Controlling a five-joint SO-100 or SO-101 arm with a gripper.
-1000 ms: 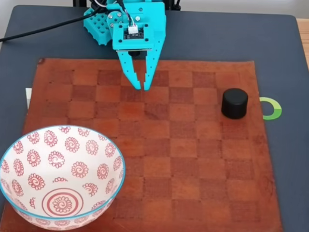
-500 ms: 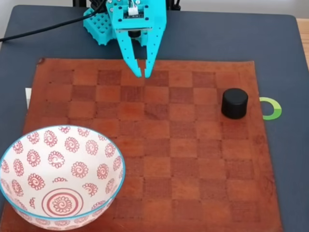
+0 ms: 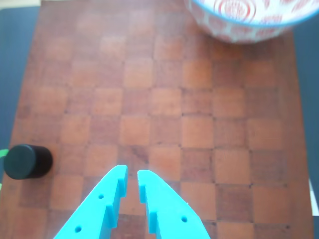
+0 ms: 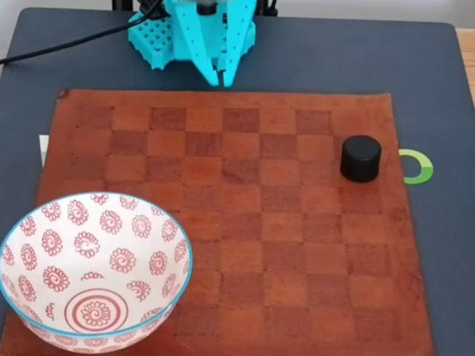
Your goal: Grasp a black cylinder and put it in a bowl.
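Claw: smooth teal plastic. Checkered mat looks like leather, grainy. Bowl glossy glazed; black cylinder matt.

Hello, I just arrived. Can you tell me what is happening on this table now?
A turquoise robot arm is set up to put the black cylinder into the bowl, but it holds nothing yet. In the fixed view its gripper sits at the far edge of the brown checkered mat, fingers nearly together and empty. The cylinder stands upright near the mat's right edge, beside a green ring mark. The patterned bowl sits empty at the near left corner.
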